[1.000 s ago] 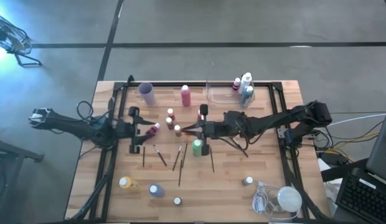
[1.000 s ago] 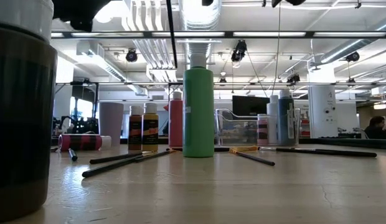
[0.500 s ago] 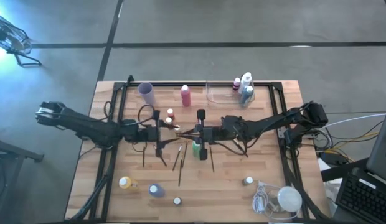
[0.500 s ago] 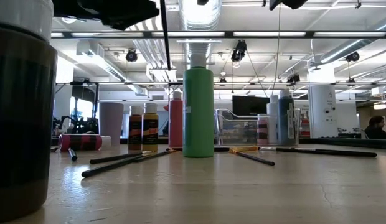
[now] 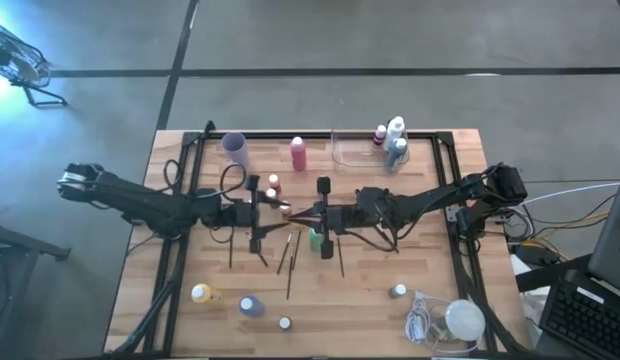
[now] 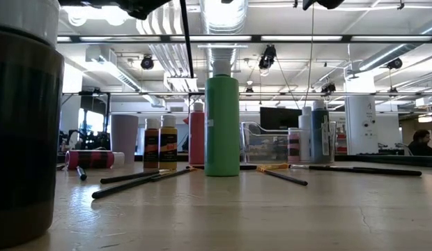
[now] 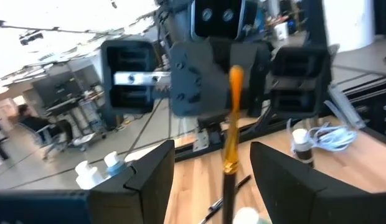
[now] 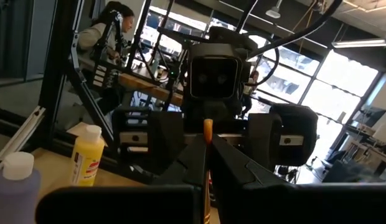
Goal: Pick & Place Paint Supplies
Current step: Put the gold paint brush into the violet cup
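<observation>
My right gripper [image 5: 298, 211] [image 8: 207, 146] hovers over the table's middle, shut on a thin paintbrush [image 7: 230, 118] with an orange upper end and a dark lower shaft. My left gripper [image 5: 280, 210] [image 7: 211, 149] faces it from the left, open. Its two fingers stand on either side of the brush without visibly touching it. Below, a green bottle [image 5: 316, 238] [image 6: 222, 125] stands upright and several loose brushes [image 5: 287, 255] lie flat. A pink bottle [image 6: 90, 159] lies on its side. My right gripper pinches the paintbrush between its two fingers just below its orange end [image 8: 207, 132], which sticks up past the fingertips. The fingers come level from the table's right side and lie across the brush. The brush stands roughly upright, lifted clear of the table.
A purple cup [image 5: 235, 150], a pink bottle [image 5: 298, 153] and a clear tray [image 5: 352, 148] with bottles [image 5: 393, 140] beside it line the far edge. Yellow [image 5: 201, 294] and purple [image 5: 251, 306] bottles stand near the front, and a white lump with cord [image 5: 460, 320] lies at the front right.
My left gripper has gone toward the table's right and up, toward my right gripper, and its open fingers now flank the held brush. My right gripper has kept nearly still, shut on the brush.
</observation>
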